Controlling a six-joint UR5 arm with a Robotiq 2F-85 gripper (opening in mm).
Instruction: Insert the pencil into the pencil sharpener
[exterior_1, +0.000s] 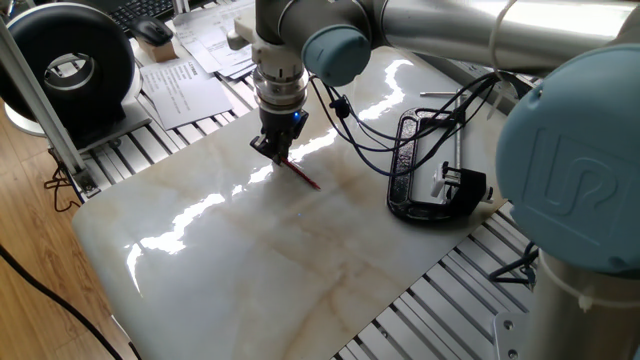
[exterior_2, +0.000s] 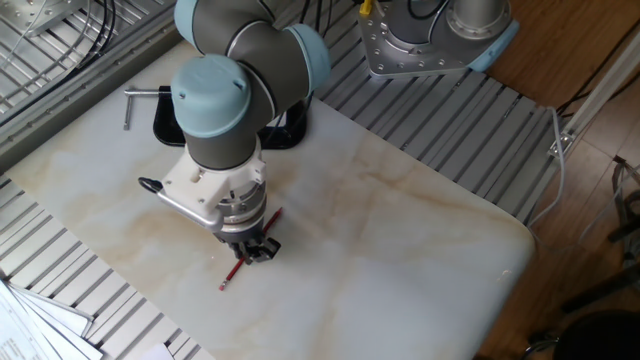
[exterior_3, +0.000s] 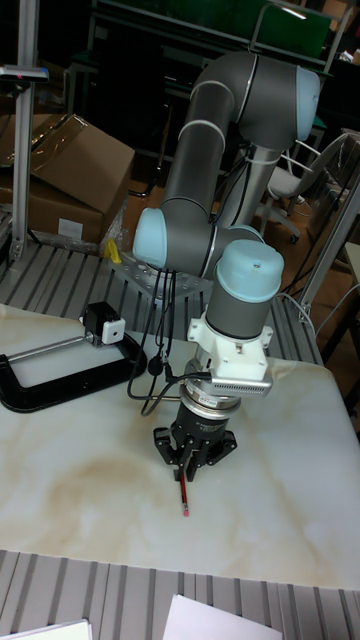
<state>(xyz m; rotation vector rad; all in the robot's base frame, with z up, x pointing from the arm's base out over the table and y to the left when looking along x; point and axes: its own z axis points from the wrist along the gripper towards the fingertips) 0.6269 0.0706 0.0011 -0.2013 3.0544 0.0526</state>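
Note:
The red pencil lies flat on the marble tabletop; it also shows in the other fixed view and in the tall view. My gripper points straight down over the pencil's middle, low to the surface, fingers open on either side of it. The pencil sharpener, a small black block with a whitish patch, sits at the jaw of the C-clamp, well away from the gripper. In the other fixed view the arm hides the sharpener.
A large black C-clamp lies at the table's edge. Black cables trail from the wrist toward it. Papers and a round black device sit beyond the marble slab.

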